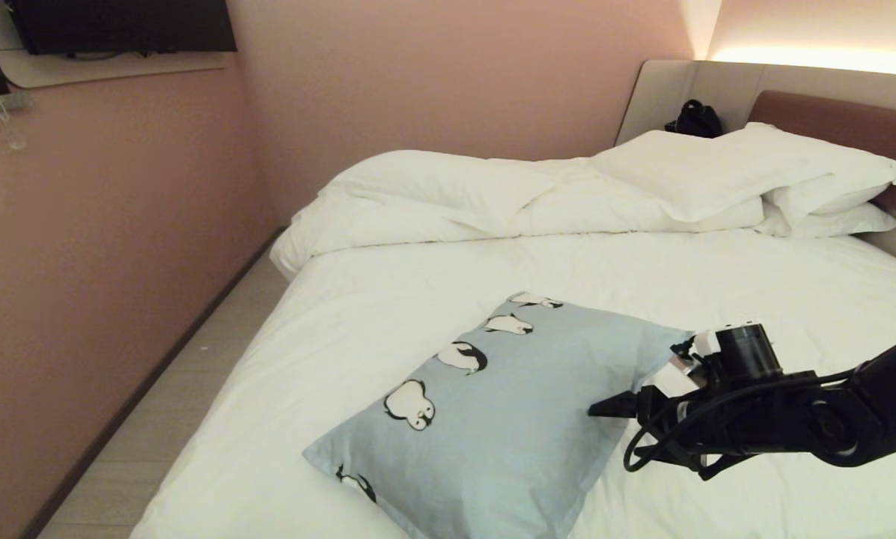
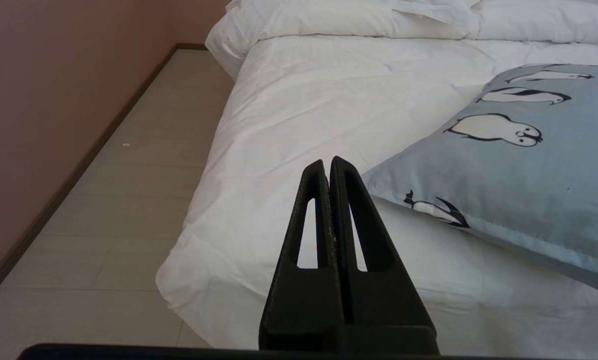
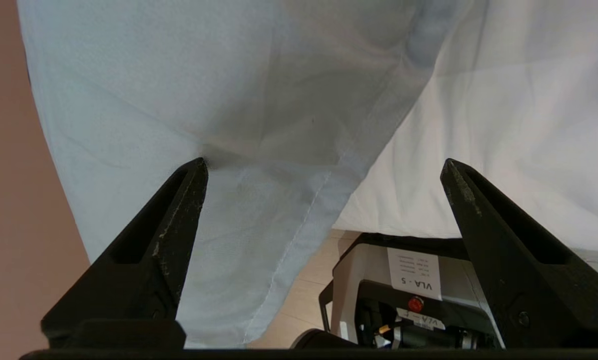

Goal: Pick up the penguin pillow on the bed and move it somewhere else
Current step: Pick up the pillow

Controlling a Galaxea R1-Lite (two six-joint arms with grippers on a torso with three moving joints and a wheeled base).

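The pillow (image 1: 507, 419) is matt woven cloth, smooth with stitched seams. The bed (image 1: 388, 314) wears creased matt white cotton. The right pincer (image 3: 323, 200) is scuffed matt black plastic.

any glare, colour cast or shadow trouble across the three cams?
Head view: warm strip light glares above the headboard; white pillows nearly blown out. Left wrist view: even light; penguin pillow and shut left gripper crisp. Right wrist view: pillow fabric close, soft shadow in its folds between the right gripper's open fingers.
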